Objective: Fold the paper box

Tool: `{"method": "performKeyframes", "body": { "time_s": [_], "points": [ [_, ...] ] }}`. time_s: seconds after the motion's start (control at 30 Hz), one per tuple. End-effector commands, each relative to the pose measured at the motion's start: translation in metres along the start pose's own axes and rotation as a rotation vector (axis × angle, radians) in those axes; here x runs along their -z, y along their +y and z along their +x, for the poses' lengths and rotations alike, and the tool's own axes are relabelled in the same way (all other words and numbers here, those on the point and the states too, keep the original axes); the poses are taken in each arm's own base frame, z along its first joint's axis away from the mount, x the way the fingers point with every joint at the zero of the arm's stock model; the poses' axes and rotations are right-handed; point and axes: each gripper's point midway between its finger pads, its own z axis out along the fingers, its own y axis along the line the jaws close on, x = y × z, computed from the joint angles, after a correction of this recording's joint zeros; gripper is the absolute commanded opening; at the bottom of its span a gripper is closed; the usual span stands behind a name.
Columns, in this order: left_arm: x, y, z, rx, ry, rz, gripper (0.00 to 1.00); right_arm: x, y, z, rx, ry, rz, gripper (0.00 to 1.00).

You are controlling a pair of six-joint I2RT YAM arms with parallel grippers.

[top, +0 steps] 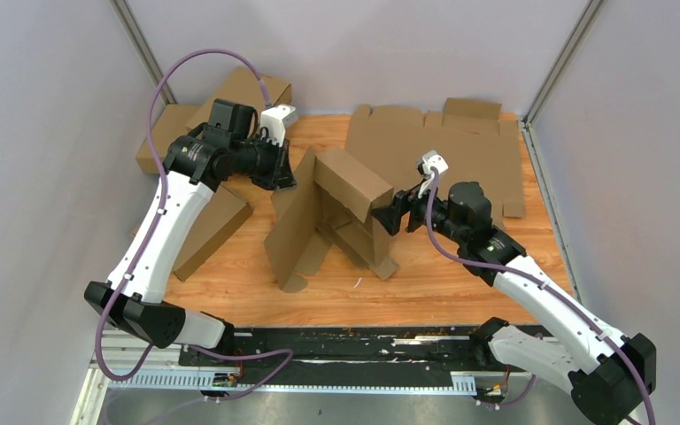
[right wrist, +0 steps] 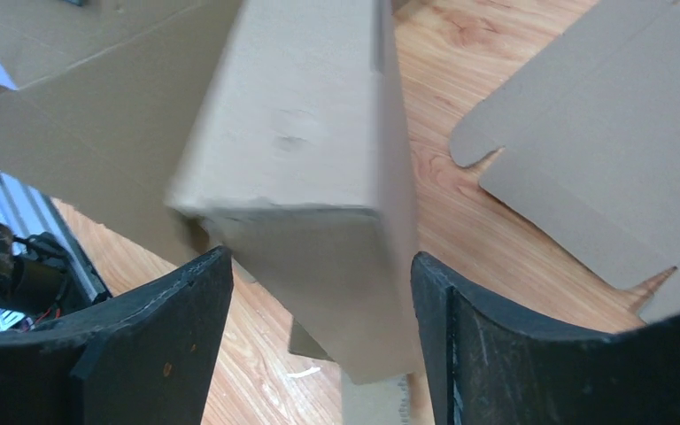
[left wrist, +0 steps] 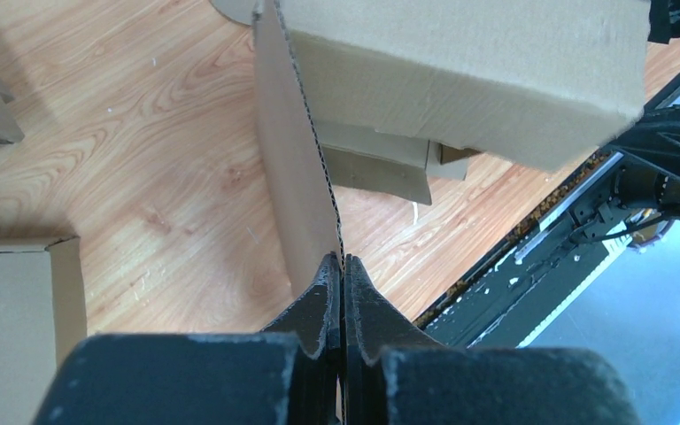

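Quick status on the box (top: 345,190): it's half-formed and propped up on edge in the middle of the bench (top: 460,283), between the two arms. Some panels stand upright and a couple of flaps splay down on the wood toward us. It's not a closed mailer yet, so we'd call it roughly midway.

The left claw (top: 282,177) is clamped shut on the edge of a thin upright panel on the box's left side. In the wrist view the corrugated edge runs right into the pinch, so that side is anchored.

The right claw (top: 390,212) is wide open, with one finger on either side of the end of the thick doubled-over wall. The wall's end sits right between the fingers, but nothing is squeezing it. We can't tell whether the fingers brush the cardboard.

The bit that matters: that thick wall's long axis runs from the back left toward the right claw, so the right arm meets it end-on and is the free one. Our guess is the next move is its job, a grip or a push along that axis while the left steadies the panel. The risk is the whole thing tipping, since it's balanced on flaps.

The flat blank (top: 443,142) at the back right and the spare boxes (top: 217,230) on the left aren't part of this.
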Motion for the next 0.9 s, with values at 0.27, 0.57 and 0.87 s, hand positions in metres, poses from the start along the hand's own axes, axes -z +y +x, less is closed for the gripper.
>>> {"method": "performKeyframes", "body": {
  "time_s": [0.27,0.57,0.87],
  "points": [
    [0.004,-0.016,-0.001,-0.048,-0.035,0.072,0.0,0.008,0.036,-0.009,0.008,-0.114,-0.244,0.8],
    [0.001,-0.012,0.001,-0.04,-0.027,0.056,0.0,0.037,0.016,-0.011,-0.022,-0.171,-0.087,1.0],
    [0.003,-0.012,-0.002,-0.04,-0.039,0.046,0.0,0.06,0.014,0.001,-0.026,0.005,-0.019,1.0]
  ]
}}
